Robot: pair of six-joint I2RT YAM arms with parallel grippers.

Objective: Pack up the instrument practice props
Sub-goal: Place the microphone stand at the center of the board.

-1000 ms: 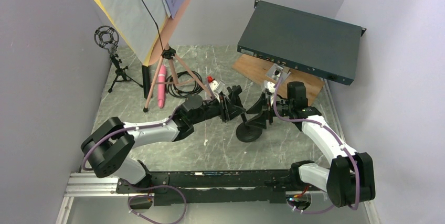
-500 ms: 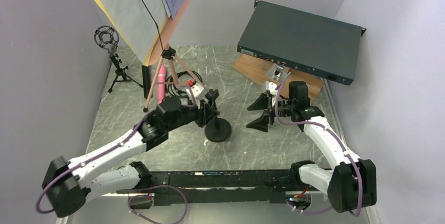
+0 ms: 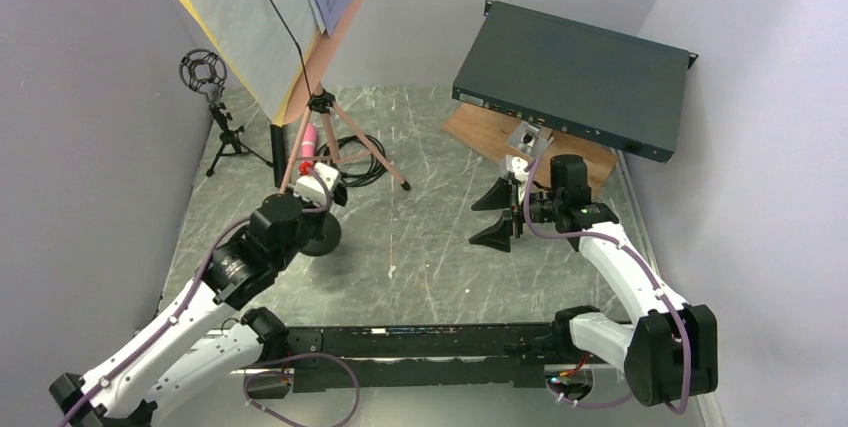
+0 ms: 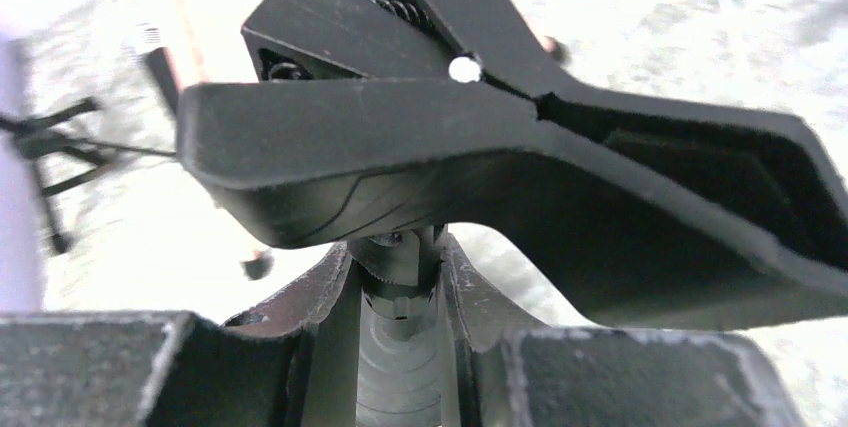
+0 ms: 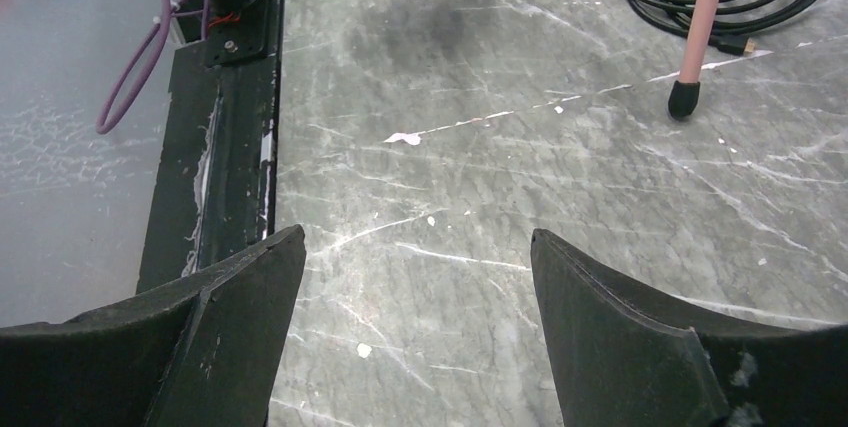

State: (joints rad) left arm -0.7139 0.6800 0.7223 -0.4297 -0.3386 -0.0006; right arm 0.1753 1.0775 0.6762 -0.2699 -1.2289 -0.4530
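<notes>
Your left gripper (image 4: 398, 342) is pinching the stem of the black clamp-style mic holder (image 4: 470, 147). Its round base (image 3: 322, 237) sits low over the worktop's (image 3: 440, 257) left half, just in front of the pink music stand (image 3: 322, 102); I can't tell if it's touching down. Your right gripper (image 5: 417, 244) is spread wide, nothing between the fingers, over the worktop's right half near the wooden board (image 3: 480, 127) and teal rack box (image 3: 575, 72). The pink microphone (image 3: 310, 142) lies among the stand's legs beside a coiled black cable (image 3: 355, 162).
</notes>
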